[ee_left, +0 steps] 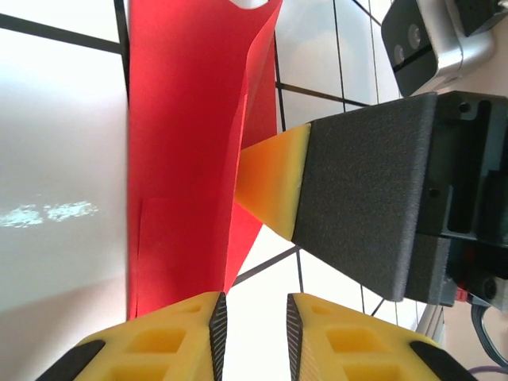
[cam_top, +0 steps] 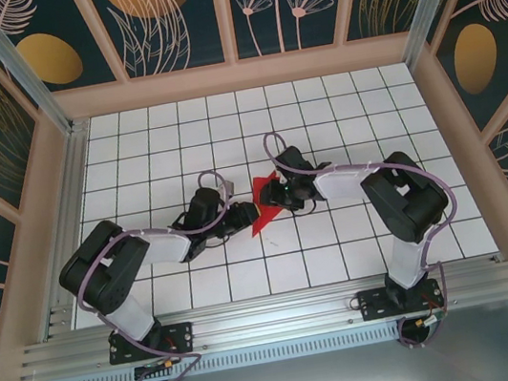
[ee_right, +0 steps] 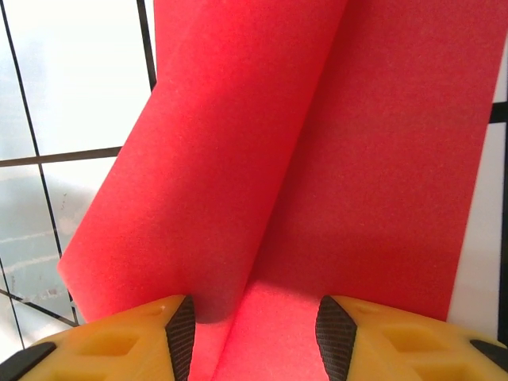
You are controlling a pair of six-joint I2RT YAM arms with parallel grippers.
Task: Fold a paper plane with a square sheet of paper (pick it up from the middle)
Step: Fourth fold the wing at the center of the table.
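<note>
The sheet of paper [cam_top: 262, 214] is a creased red shape, partly folded, on the white grid between both grippers. In the left wrist view the paper [ee_left: 182, 159] stands up as a folded flap on the left. My left gripper [ee_left: 252, 305] is open, nothing sits between its pads, and the paper's lower edge meets the tip of its left finger. My left gripper [cam_top: 242, 216] sits at the sheet's left side. My right gripper [cam_top: 275, 198] reaches in from the right, and one of its fingers [ee_left: 274, 182] pokes behind the flap. In the right wrist view the paper [ee_right: 262, 143] spreads between the wide-apart jaws of my right gripper [ee_right: 255, 309], unpinched.
The white gridded table [cam_top: 321, 122] is walled by wooden frames with patterned panels [cam_top: 235, 73]. An aluminium rail [cam_top: 274, 318] runs along the near edge by both arm bases. The right wrist's camera housing [ee_left: 417, 44] hangs close by my right gripper.
</note>
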